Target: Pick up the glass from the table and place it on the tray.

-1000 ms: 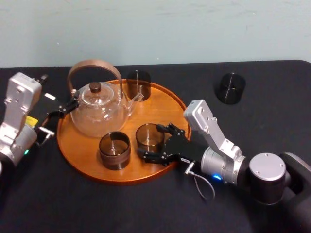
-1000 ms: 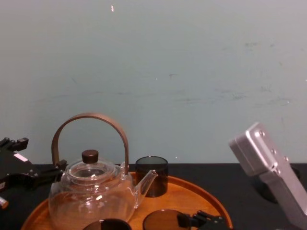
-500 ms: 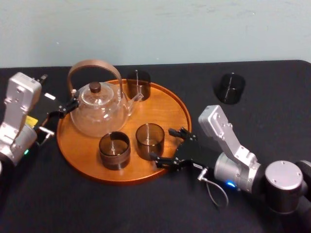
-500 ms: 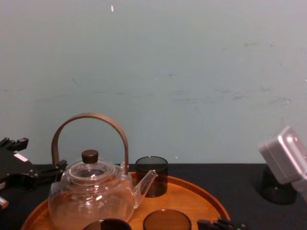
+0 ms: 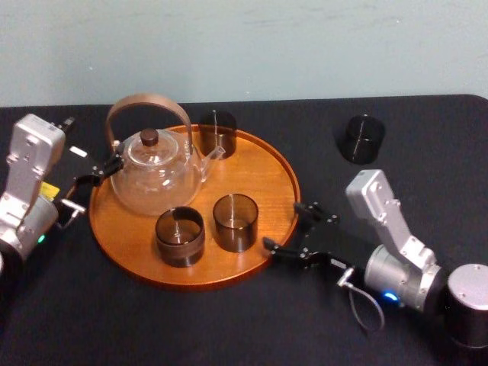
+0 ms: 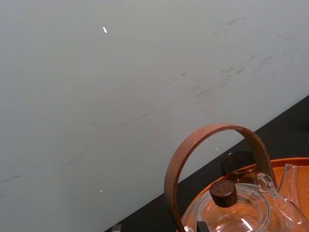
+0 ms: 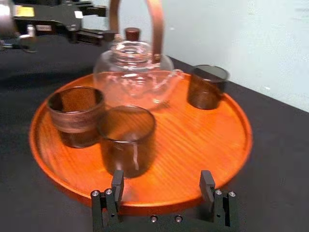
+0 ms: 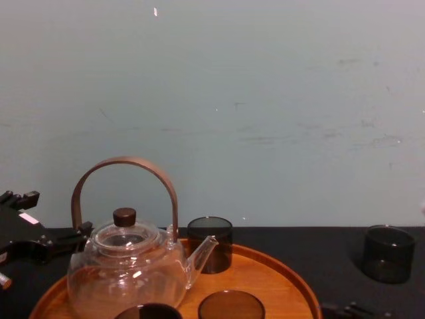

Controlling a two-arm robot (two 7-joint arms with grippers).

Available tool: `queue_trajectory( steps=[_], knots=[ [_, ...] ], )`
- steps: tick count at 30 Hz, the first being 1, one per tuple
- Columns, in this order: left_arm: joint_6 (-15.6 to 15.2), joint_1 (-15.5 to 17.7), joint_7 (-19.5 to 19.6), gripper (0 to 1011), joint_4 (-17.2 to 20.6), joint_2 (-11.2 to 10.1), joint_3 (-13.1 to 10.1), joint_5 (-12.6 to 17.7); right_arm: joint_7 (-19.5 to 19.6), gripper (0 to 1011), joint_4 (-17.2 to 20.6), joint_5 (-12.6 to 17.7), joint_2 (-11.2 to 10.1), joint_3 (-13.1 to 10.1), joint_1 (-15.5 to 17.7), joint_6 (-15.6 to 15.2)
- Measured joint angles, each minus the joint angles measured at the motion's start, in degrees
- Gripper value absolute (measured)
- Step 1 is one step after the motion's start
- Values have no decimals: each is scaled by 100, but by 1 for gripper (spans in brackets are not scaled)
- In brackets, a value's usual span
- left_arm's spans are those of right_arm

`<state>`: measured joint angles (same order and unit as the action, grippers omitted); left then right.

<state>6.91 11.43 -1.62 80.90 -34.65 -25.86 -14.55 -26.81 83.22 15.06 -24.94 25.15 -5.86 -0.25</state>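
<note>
Smoky glass (image 5: 235, 222) stands on the tray (image 5: 259, 171); my right gripper (image 5: 284, 226), fingers apart and empty, sits just off its rim. My left gripper (image 5: 101, 171) rests beside the teapot (image 5: 156, 179).

Tray (image 5: 259, 174) holding teapot (image 5: 156, 175), right pincer (image 5: 282, 226) spread beside it

Right gripper (image 5: 284, 226) draws back, jaws spread wide; left gripper (image 5: 93, 143) parked leftward, jaws apart.
</note>
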Motion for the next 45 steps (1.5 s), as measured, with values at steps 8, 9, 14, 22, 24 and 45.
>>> queue_trajectory(
  steps=[8, 9, 14, 22, 24, 45],
  knots=[
    [0, 0, 0, 1010, 0, 0, 0, 0, 185, 1003, 35, 80, -106, -332, 73, 8],
    [0, 0, 0, 1009, 0, 0, 0, 0, 210, 1002, 33, 88, -114, -369, 74, 8],
    [0, 0, 0, 1009, 0, 0, 0, 0, 363, 1002, -51, 134, -142, -641, 42, 6],
    [0, 0, 0, 1010, 0, 0, 0, 0, 510, 1002, -228, 168, -135, -957, -82, -23],
    [0, 0, 0, 1010, 0, 0, 0, 0, 543, 1002, -295, 166, -116, -1018, -123, -38],
    [0, 0, 0, 1009, 0, 0, 0, 0, 627, 1002, -1060, 164, 95, -1335, -570, -185]
  ],
)
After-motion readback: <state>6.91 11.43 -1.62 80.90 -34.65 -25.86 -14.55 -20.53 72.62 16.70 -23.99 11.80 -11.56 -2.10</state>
